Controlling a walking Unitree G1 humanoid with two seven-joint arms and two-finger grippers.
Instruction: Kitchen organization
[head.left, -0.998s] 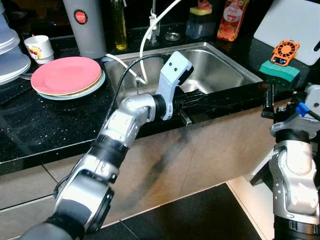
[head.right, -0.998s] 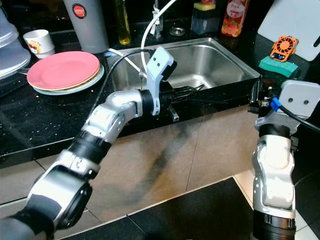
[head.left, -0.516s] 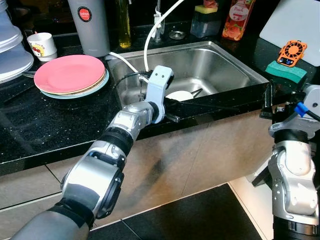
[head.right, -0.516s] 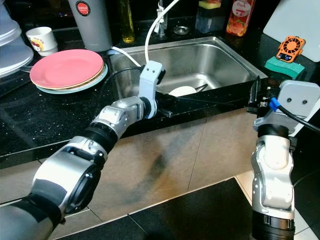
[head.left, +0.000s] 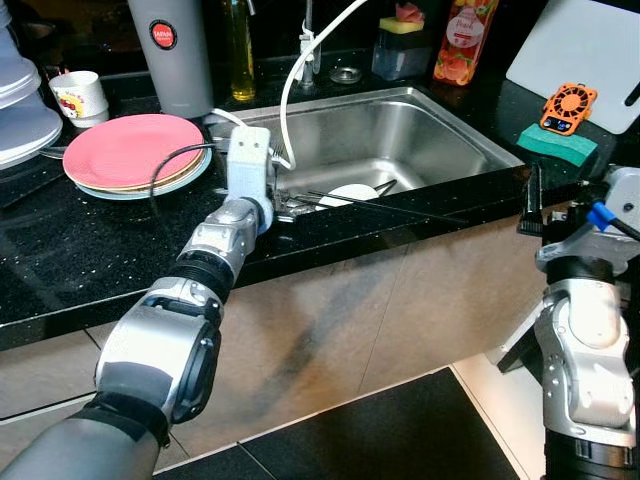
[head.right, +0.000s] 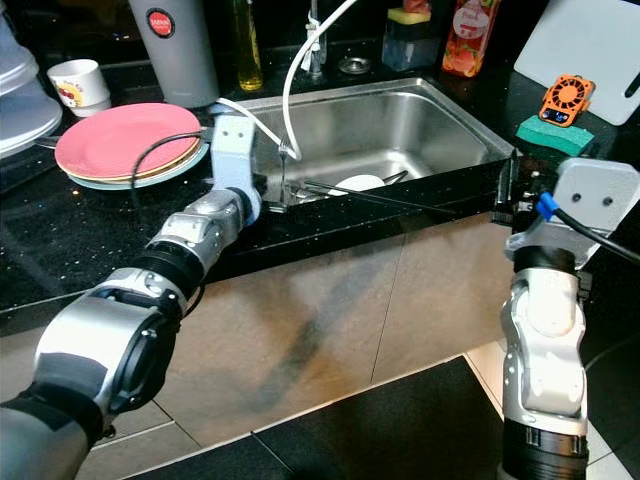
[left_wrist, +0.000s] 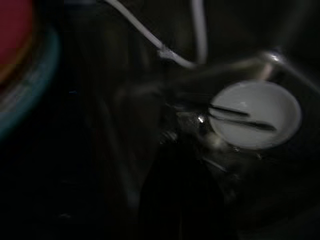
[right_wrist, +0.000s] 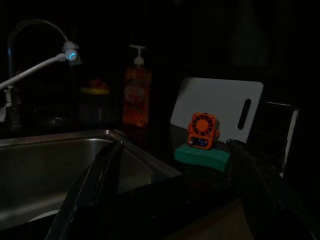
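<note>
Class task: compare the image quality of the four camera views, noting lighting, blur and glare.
Left and right eye views: bright and sharp, with glare on the sink. Left wrist view: dark and smeared, though the white bowl stands out. Right wrist view: very dim but fairly sharp; the orange fan is clear.

Left hand (left_wrist: 200, 120) dark, blurred

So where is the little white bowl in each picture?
Left eye view: round white bowl in the steel sink.
Right eye view: in the sink's bottom.
Left wrist view: pale disc beyond the fingers.
Right wrist view: too dark to tell.
Shared landmark: white hose.
</note>
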